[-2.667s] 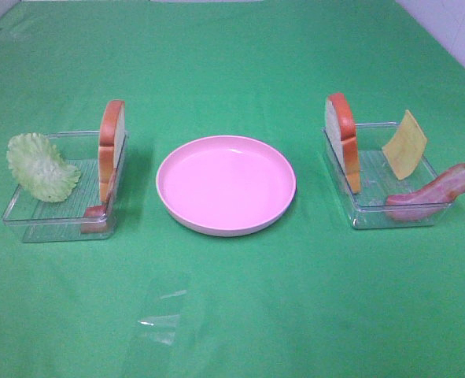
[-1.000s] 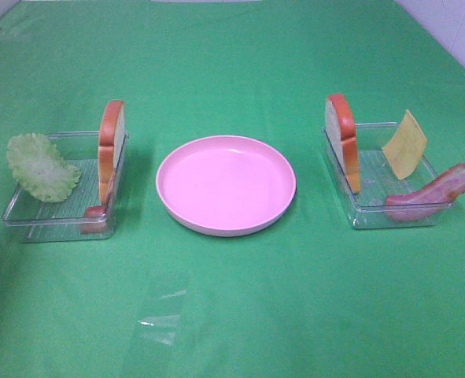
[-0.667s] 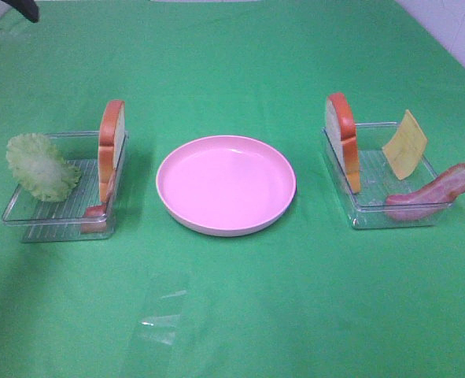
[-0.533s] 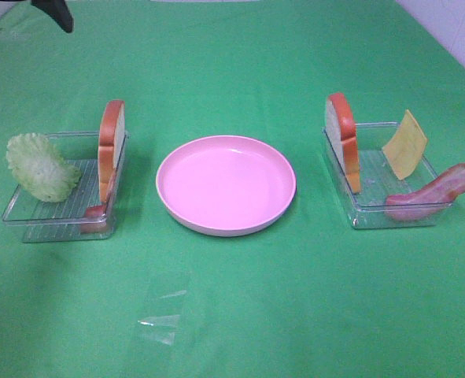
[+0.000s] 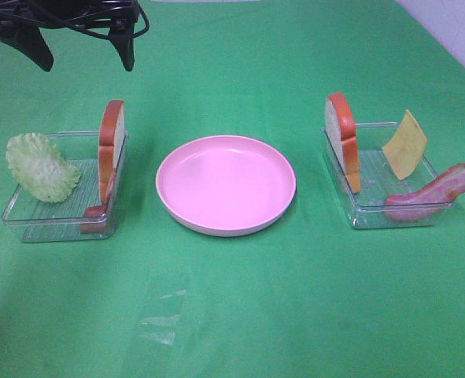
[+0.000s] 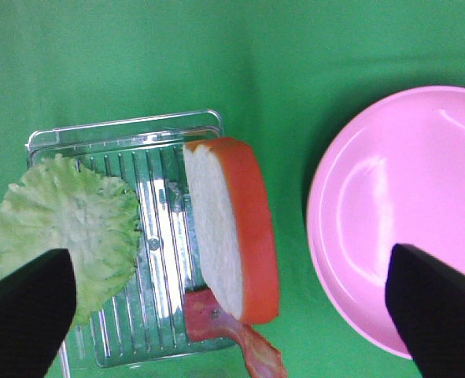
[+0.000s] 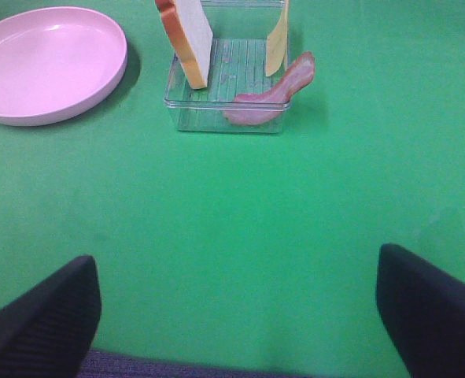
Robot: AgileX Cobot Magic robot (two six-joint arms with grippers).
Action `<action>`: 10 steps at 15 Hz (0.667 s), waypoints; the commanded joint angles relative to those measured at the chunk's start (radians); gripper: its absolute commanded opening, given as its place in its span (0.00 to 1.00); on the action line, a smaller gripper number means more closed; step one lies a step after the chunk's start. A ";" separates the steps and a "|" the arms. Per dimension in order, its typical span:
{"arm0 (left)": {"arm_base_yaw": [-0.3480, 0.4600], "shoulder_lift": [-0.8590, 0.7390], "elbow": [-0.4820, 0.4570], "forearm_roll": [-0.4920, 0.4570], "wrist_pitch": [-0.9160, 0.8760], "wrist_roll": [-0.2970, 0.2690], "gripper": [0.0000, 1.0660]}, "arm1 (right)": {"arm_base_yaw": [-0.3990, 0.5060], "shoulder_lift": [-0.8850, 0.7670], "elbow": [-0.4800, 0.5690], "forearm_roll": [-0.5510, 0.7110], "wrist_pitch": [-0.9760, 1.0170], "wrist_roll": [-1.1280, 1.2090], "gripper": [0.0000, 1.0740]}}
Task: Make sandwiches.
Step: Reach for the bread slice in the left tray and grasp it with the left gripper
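Exterior high — two bread slices (image 5: 112,146) (image 5: 342,142), two bacon strips (image 5: 97,213) (image 5: 431,193), one lettuce (image 5: 42,167), one cheese (image 5: 405,144) — both grippers (image 5: 86,63) (image 7: 236,331) wide.

Round pink plastic plate (image 5: 226,185) centred on green cloth (image 5: 311,315), left clear rectangular plastic tray (image 5: 51,229), right clear rectangular plastic tray (image 5: 366,214), well apart from the plate

We find no text, label, brand, number or sign that we can read, not on the bread slices (image 5: 112,146), the pink plate (image 5: 226,185), the clear trays (image 5: 51,228) or the green cloth (image 5: 295,299).
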 commanded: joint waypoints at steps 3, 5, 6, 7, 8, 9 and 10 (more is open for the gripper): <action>-0.006 0.021 -0.006 -0.029 0.011 -0.032 0.93 | -0.006 -0.027 0.004 -0.009 -0.004 0.003 0.86; -0.006 0.064 -0.006 -0.049 0.005 -0.032 0.93 | -0.006 -0.027 0.004 -0.009 -0.004 0.004 0.86; -0.006 0.086 -0.006 -0.054 -0.002 -0.032 0.93 | -0.006 -0.027 0.004 -0.009 -0.004 0.004 0.86; -0.006 0.129 -0.006 -0.062 -0.026 -0.032 0.93 | -0.006 -0.027 0.004 -0.009 -0.004 0.004 0.86; -0.006 0.151 -0.006 -0.076 -0.039 -0.032 0.93 | -0.006 -0.027 0.004 -0.009 -0.004 0.004 0.86; -0.006 0.173 -0.006 -0.093 -0.053 -0.032 0.93 | -0.006 -0.027 0.004 -0.009 -0.004 0.004 0.86; -0.006 0.181 -0.006 -0.101 -0.060 -0.032 0.93 | -0.006 -0.027 0.004 -0.009 -0.004 0.004 0.86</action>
